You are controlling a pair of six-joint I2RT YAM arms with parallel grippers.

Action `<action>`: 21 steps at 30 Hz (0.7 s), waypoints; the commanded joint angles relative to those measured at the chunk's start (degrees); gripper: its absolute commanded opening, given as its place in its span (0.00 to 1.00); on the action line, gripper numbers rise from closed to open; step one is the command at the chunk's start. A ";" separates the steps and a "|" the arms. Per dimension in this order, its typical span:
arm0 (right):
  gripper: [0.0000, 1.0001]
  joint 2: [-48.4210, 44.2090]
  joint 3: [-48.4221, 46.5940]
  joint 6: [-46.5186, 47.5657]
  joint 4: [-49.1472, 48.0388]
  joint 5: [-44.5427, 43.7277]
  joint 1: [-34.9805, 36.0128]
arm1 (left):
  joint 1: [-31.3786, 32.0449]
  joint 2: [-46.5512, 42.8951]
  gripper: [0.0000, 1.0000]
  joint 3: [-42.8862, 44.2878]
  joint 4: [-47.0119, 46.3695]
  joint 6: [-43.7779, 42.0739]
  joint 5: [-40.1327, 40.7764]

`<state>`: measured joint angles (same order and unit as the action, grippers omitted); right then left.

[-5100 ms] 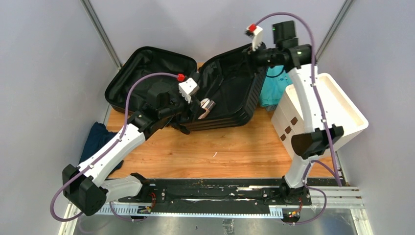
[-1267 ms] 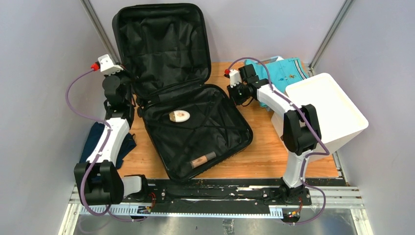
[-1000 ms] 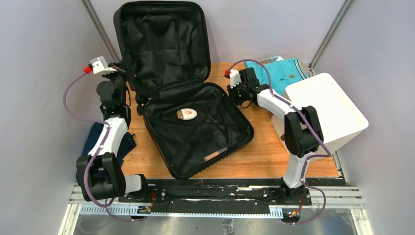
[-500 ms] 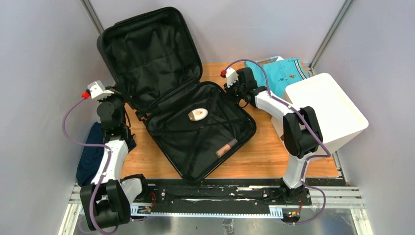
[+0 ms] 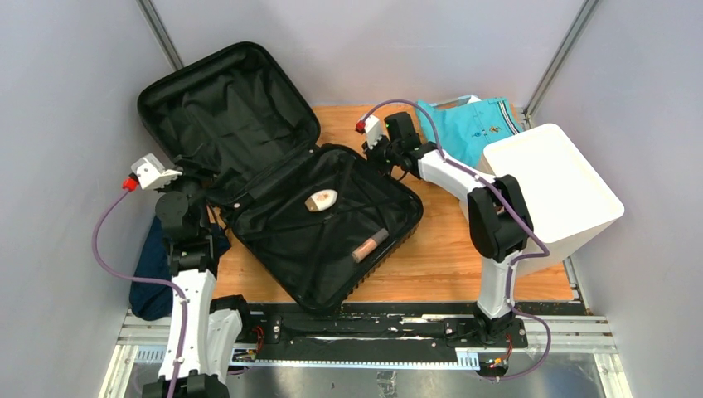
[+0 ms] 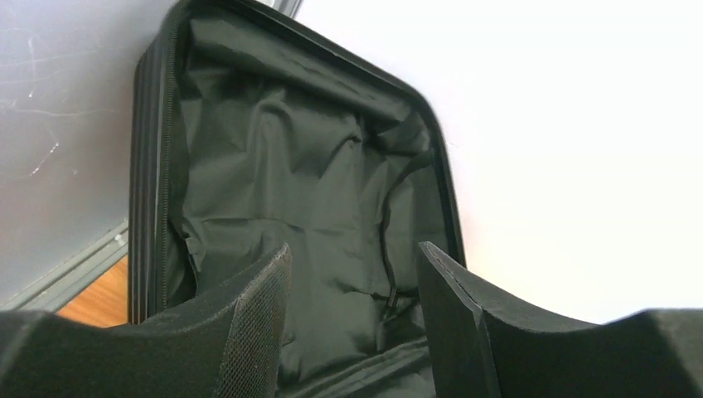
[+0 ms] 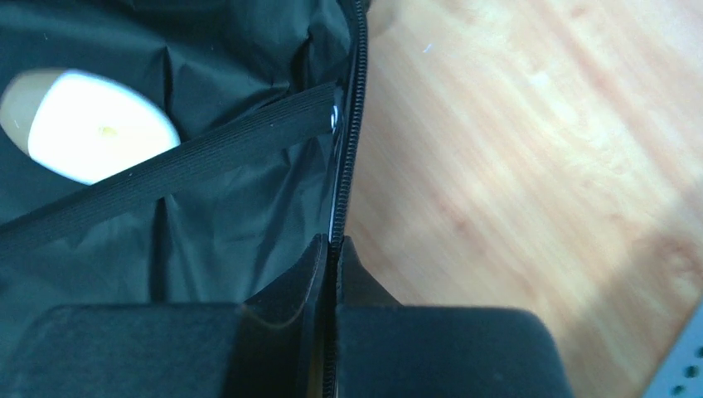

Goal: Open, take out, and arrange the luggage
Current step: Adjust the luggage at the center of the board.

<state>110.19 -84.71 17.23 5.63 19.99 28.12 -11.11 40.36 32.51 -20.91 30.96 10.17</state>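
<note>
The luggage [image 5: 303,240], a black hard-shell suitcase, lies open on the wooden table, its lid [image 5: 224,116] leaning back to the far left. In the base lie a white oval object [image 5: 322,200] and a brown tube [image 5: 369,245]. My left gripper [image 5: 189,184] is by the lid's near edge. It is open, with only the lid's black lining [image 6: 290,191] showing beyond its fingers [image 6: 257,315]. My right gripper [image 5: 384,157] is shut on the base's zipper rim [image 7: 348,149] at its far right corner. In the right wrist view the white oval object [image 7: 83,124] lies beside a black strap.
A teal shirt [image 5: 468,124] lies at the back right. A white drawer unit [image 5: 551,186] stands at the right edge. A dark blue cloth [image 5: 157,257] hangs off the table's left side. Grey walls close in on the left, right and back.
The lid has swung down and back to the left. My left gripper has opened, let go and drawn back toward the near left. The base has shifted slightly, and the right gripper's hold is unchanged.
</note>
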 commanded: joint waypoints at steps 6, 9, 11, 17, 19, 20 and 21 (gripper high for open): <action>0.07 1.65 -1.13 2.55 8.50 3.90 0.49 | 0.18 0.26 0.63 11.85 19.22 -2.34 -15.29; 0.15 1.28 -1.88 3.33 10.05 4.63 0.21 | 0.23 4.74 0.63 17.20 24.65 -2.55 -24.86; 0.20 0.96 -2.54 3.57 11.44 5.21 0.01 | 0.36 7.65 0.63 20.09 27.24 -2.51 -29.89; 0.43 -0.89 -5.22 4.67 15.58 7.51 -0.72 | 12.65 14.87 0.65 27.22 33.48 -10.86 -31.09; 0.47 -1.41 -6.48 5.47 17.43 9.25 -1.03 | 18.05 19.10 0.65 29.69 36.70 -15.62 -29.45; 0.50 -1.63 -7.00 5.85 18.34 10.25 -1.31 | 20.13 21.26 0.65 30.90 38.69 -17.73 -28.57; 0.52 -1.79 -7.53 6.28 19.13 11.25 -1.50 | 22.14 23.52 0.65 32.14 40.85 -20.00 -27.35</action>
<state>110.89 -88.99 21.12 19.25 26.48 27.94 4.58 57.95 60.14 10.37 21.21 -17.52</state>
